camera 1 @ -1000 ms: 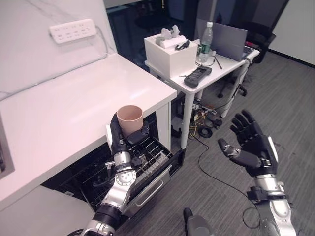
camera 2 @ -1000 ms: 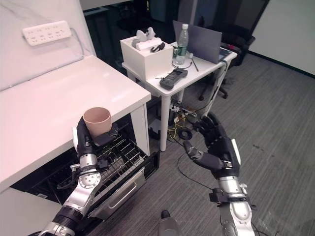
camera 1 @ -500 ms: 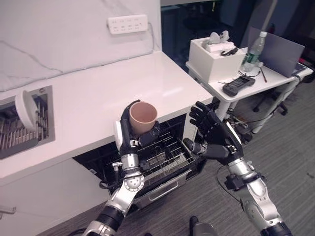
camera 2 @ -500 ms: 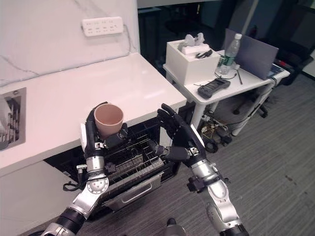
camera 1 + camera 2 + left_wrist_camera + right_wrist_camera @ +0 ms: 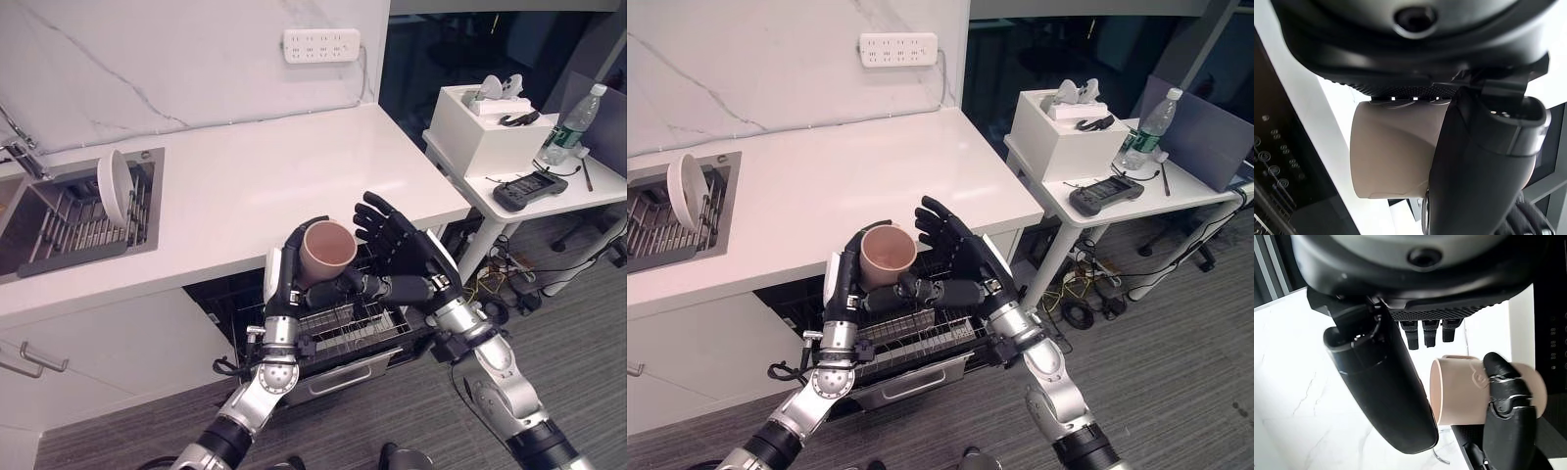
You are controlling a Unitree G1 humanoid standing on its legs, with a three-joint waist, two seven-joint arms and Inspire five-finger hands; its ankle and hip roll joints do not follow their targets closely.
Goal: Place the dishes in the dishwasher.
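A pink cup [image 5: 326,253] stands upright in my left hand [image 5: 282,286], whose fingers and thumb curl round its side, above the pulled-out dishwasher rack [image 5: 345,329]. The left wrist view shows the cup [image 5: 1393,154] pressed against the palm under the thumb [image 5: 1479,166]. My right hand [image 5: 409,258] is open with its fingers spread, close beside the cup on its right; its thumb reaches toward the cup's base. In the right wrist view the cup [image 5: 1459,391] lies just past the right thumb [image 5: 1381,382]. A white plate [image 5: 113,186] stands on edge in the sink rack.
The white counter [image 5: 255,186] runs above the open dishwasher, with the sink [image 5: 59,220] at its left end. A side table [image 5: 549,196] to the right carries a white box [image 5: 480,127], a bottle [image 5: 568,122] and a black handset [image 5: 529,189].
The camera has swung left, bringing the sink into view. My right hand has come in close beside the cup. The left hand still holds the cup above the rack.
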